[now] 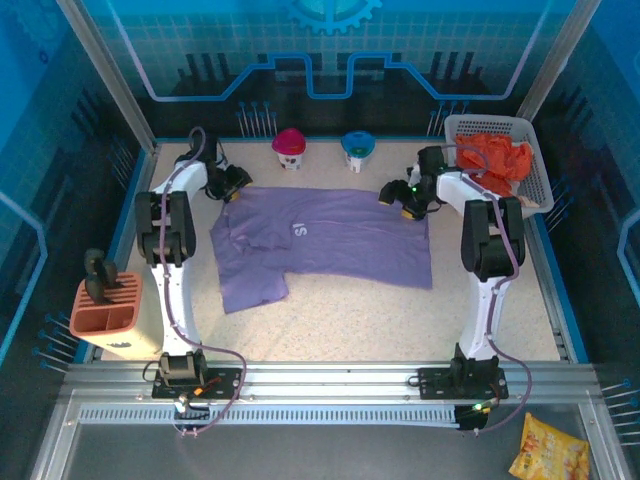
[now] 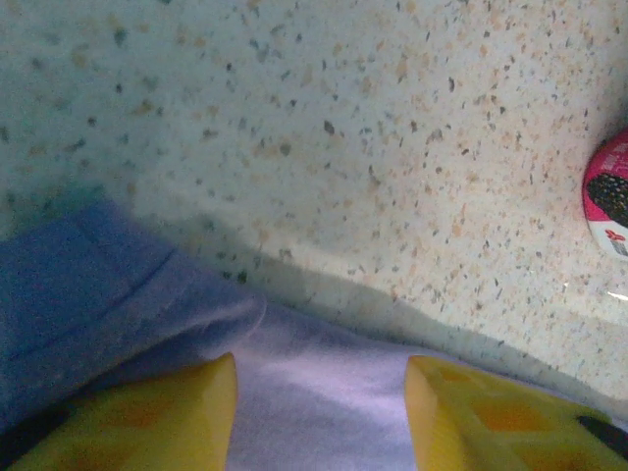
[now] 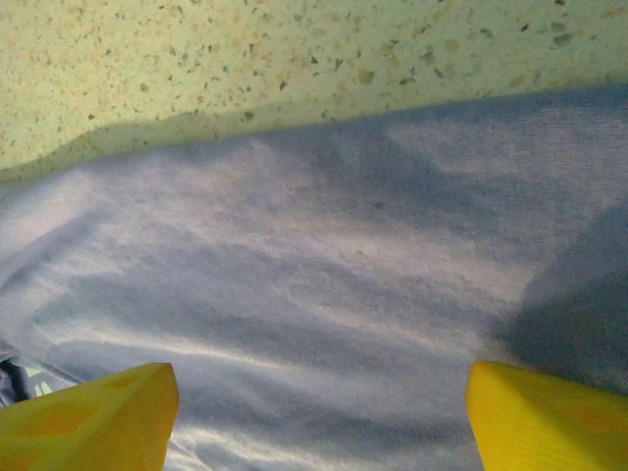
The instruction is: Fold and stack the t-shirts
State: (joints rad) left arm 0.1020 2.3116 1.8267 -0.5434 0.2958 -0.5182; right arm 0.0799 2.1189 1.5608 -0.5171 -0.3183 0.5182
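Two grippers hang low over the far edge of the lavender-purple t-shirt, one at each far corner. The left gripper has its yellow fingers parted, with lavender cloth showing in the gap and nothing pinched between them (whether the tips touch the cloth I cannot tell). A seam or hem runs across the darker fold of cloth to the left of them, and the shirt's edge lies just beyond, against the speckled table.

The right gripper stands wider open, its two fingers at the outer corners of the wrist view. Smooth lavender cloth lies beneath, and the shirt's edge meets the table farther on.

From above, the shirt lies spread across the middle of the table with a small white print near its centre. Its left part reaches nearer to the arm bases than the rest.

Beyond its far edge stand a pink-topped object and a blue-topped object, clear of the cloth. At the far right corner, a white basket holds bunched orange-red t-shirts, just beside the right arm. An orange holder sits left of the left arm, and a yellow snack bag lies at the near right corner.
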